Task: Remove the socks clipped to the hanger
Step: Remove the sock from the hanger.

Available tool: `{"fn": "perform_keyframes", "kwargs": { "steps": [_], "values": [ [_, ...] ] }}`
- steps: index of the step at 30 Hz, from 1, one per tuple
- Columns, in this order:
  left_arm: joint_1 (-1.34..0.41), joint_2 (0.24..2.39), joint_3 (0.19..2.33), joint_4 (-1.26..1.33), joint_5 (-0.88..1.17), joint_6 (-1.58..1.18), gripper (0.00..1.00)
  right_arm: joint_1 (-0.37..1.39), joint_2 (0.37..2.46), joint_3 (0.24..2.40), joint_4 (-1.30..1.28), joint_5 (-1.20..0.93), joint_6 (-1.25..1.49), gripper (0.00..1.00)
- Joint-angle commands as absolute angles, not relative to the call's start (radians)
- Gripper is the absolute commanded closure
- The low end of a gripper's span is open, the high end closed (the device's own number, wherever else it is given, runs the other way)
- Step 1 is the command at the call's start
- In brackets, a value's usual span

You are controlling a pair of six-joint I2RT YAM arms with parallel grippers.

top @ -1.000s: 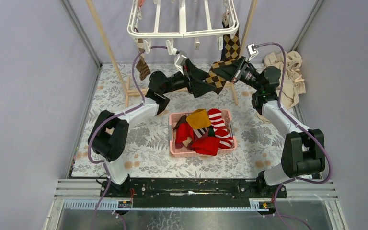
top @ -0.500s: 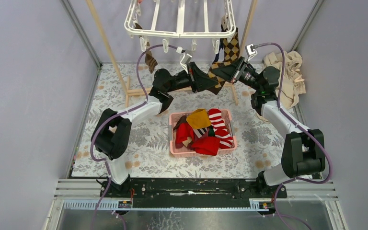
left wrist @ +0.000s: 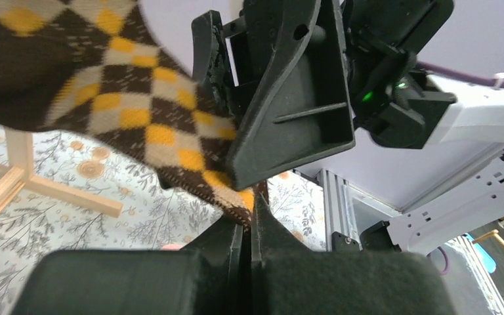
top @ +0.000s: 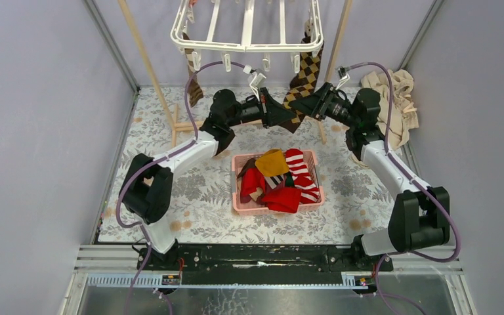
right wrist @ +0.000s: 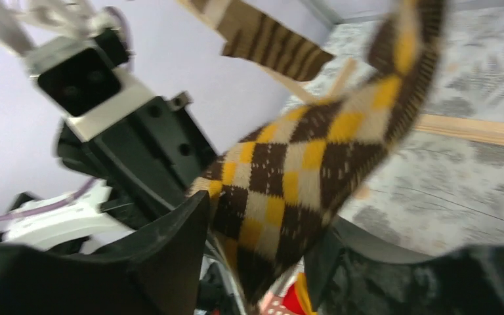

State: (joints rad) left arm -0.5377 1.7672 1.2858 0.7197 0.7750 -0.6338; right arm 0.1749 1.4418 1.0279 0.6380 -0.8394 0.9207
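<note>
Below the hanger (top: 249,47), left gripper (left wrist: 249,223) pinches the argyle sock (left wrist: 125,98)

A pink basket (top: 235,187) sits mid-table on a grey floral mat (top: 200,213). Behind it rises a wooden pole frame (top: 146,62) — a crumpled beige cloth (top: 399,98) heaped in the far right corner, beside the wall

White: hanger (top: 246,26). Brown ground with yellow and cream diamond check: argyle sock (top: 305,75). Tan and dark-brown stripes: striped sock (top: 195,93). Pink: basket (top: 256,210). Red, mustard, and red-and-white stripes: socks in basket (top: 282,180). Grey-on-white leaf and flower print: table cover (top: 341,190). Beige: cloth (top: 394,98). Pale wood: pole frame (top: 147,65).
</note>
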Motion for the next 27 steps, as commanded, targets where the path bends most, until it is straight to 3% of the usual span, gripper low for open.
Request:
{"fn": "perform_keyframes", "kwargs": {
  "steps": [1,7,14,20,27],
  "values": [
    [-0.533,1.713,1.299,0.589,0.728,-0.555,1.0,0.181,1.351,1.13,0.296,-0.679,0.612,0.38],
    [-0.509,1.697,1.297,0.548,0.733,-0.541,1.0,0.167,1.294,1.235,0.116,-0.483,0.395,0.3],
    [-0.488,1.677,1.291,0.51,0.744,-0.527,1.0,0.023,1.358,1.345,0.225,-0.511,0.454,0.35],
    [-0.486,1.665,1.296,0.466,0.749,-0.508,1.0,0.006,1.42,1.447,0.284,-0.443,0.426,0.38],
    [-0.486,1.647,1.289,0.44,0.753,-0.5,1.0,-0.021,1.557,1.527,0.476,-0.482,0.51,0.49]
  ]
}}
